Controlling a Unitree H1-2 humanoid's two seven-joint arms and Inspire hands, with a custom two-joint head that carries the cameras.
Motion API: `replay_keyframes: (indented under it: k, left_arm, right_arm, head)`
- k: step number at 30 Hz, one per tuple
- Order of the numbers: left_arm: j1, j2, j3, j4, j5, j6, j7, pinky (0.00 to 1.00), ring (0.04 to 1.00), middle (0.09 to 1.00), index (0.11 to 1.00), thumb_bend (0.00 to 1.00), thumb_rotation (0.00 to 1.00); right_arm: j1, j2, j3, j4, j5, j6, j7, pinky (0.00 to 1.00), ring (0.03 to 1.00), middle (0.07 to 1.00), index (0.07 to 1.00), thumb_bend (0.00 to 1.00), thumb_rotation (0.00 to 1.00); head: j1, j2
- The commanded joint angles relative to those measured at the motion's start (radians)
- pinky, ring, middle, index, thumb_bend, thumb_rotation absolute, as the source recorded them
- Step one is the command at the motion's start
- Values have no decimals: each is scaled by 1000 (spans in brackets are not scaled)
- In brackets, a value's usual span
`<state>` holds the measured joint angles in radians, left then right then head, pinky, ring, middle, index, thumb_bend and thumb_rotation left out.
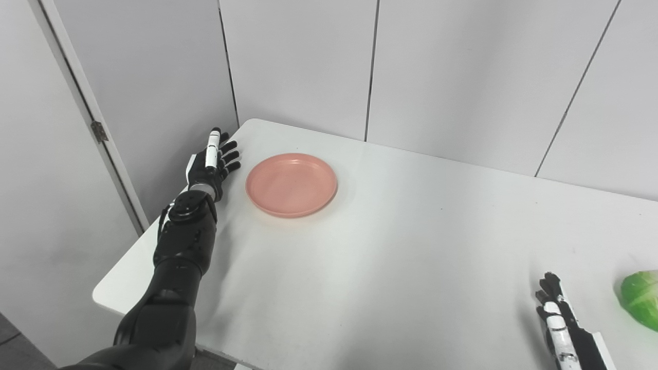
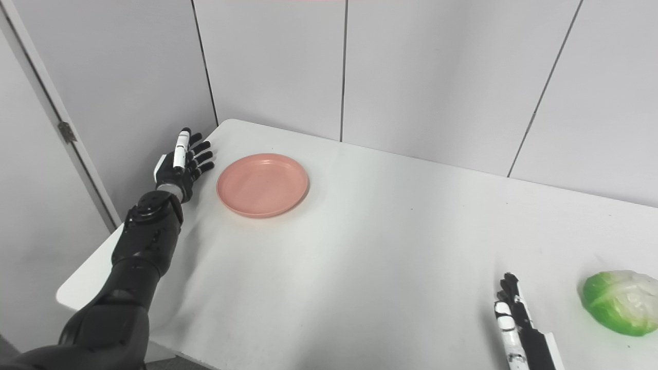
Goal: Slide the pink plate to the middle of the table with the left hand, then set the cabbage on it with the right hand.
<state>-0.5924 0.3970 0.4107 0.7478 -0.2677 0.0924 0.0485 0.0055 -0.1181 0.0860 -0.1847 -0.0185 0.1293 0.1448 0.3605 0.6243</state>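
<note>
A round pink plate [image 1: 291, 184] lies on the white table [image 1: 411, 246] toward its far left part. My left hand [image 1: 211, 163] is stretched out just left of the plate, over the table's left edge, fingers apart, holding nothing, a small gap from the rim. A green cabbage [image 2: 621, 302] sits near the table's right front. My right hand [image 2: 514, 318] rests low at the bottom right, left of the cabbage and apart from it, fingers extended and empty.
Grey wall panels [image 1: 462, 72] stand behind the table. A door with a hinge [image 1: 99, 131] is on the left, beyond the table's left edge. The rounded far-left corner of the table lies just past my left hand.
</note>
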Motion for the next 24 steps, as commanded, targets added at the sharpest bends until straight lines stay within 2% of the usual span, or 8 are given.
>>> replay_keyframes:
  k: [1, 9, 14, 19, 24]
  left_arm:
    - [-14, 2, -4, -22, -17, -37, -23, 856, 869, 867, 855, 410, 1000]
    - [17, -47, -3, -38, -38, -47, -4, 858, 858, 858, 845, 418, 1000]
    - [23, -56, -14, -19, -29, -73, 9, 850, 849, 842, 833, 415, 1000]
    - [38, -72, -33, -19, -30, -81, -3, 838, 856, 848, 835, 409, 1000]
    - [63, -102, -48, -63, -54, -67, -28, 837, 845, 843, 835, 407, 1000]
  right_arm:
    - [-10, 1, 2, -28, 1, -9, 3, 1000, 1000, 1000, 1000, 141, 1000]
    - [-9, 3, 2, -27, -3, -16, -1, 1000, 998, 1000, 1000, 138, 1000]
    - [-9, 4, 1, -30, -3, -5, -1, 1000, 999, 1000, 1000, 143, 1000]
    - [-9, 2, 3, -28, -9, -12, -1, 1000, 997, 1000, 1000, 151, 1000]
    - [-11, 2, 3, -25, -7, -19, 1, 1000, 998, 1000, 1000, 158, 1000]
  head:
    - [0, -1]
    - [-4, 5]
    - [-6, 10]
    - [-9, 16]
    - [-16, 21]
